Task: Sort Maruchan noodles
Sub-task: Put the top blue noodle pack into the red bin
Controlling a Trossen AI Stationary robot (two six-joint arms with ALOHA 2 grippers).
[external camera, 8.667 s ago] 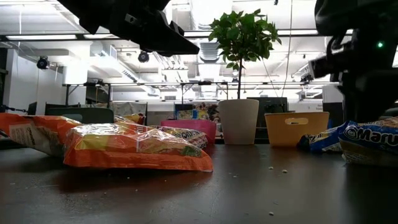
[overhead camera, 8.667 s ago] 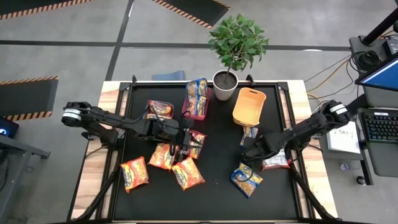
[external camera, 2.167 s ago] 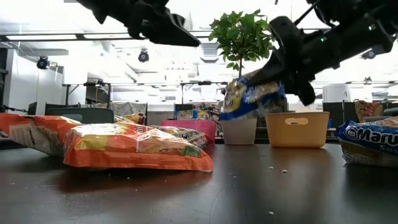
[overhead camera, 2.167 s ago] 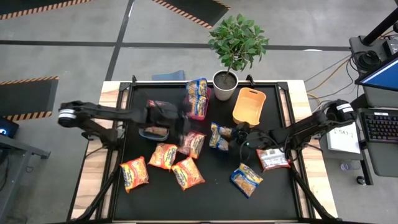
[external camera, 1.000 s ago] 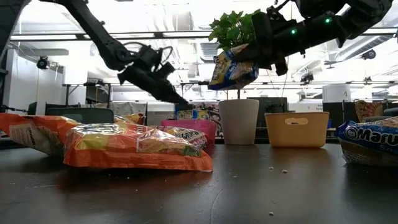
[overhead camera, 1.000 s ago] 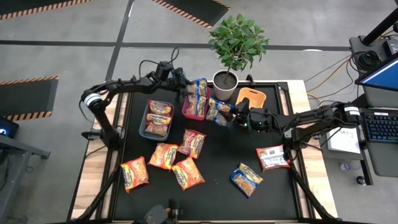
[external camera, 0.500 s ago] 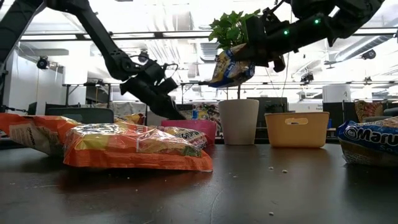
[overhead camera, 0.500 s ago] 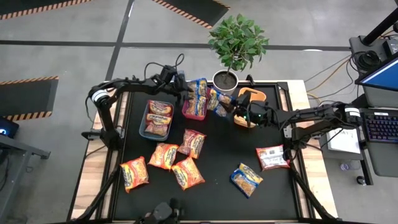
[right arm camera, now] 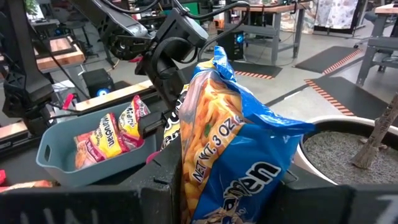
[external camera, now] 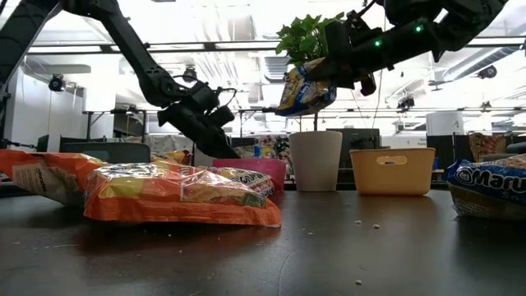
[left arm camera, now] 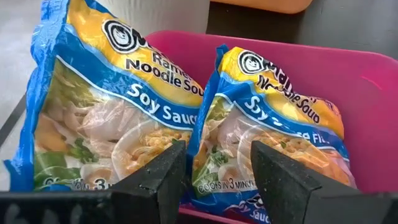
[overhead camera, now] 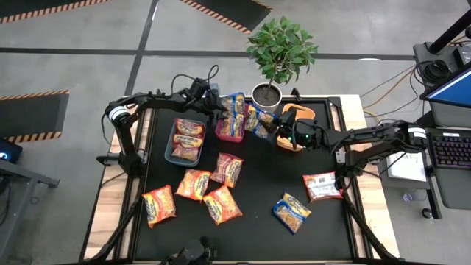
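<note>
Right gripper [overhead camera: 274, 130] fingers pinch a blue soy-sauce packet [external camera: 304, 86]; left gripper's [overhead camera: 218, 109] stand apart over the pink bin [left arm camera: 373, 87]. Lower yours in before releasing.

Bright ceiling lights [external camera: 74, 47] flood the low view, turning the arms into dark silhouettes; the black counter [external camera: 345, 255] shows soft reflections, its near edge blurred.

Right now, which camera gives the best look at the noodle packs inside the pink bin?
The left wrist view: two blue-yellow packs fill it, labels readable. The high view shows them small; the low view shows only the pink bin.
</note>
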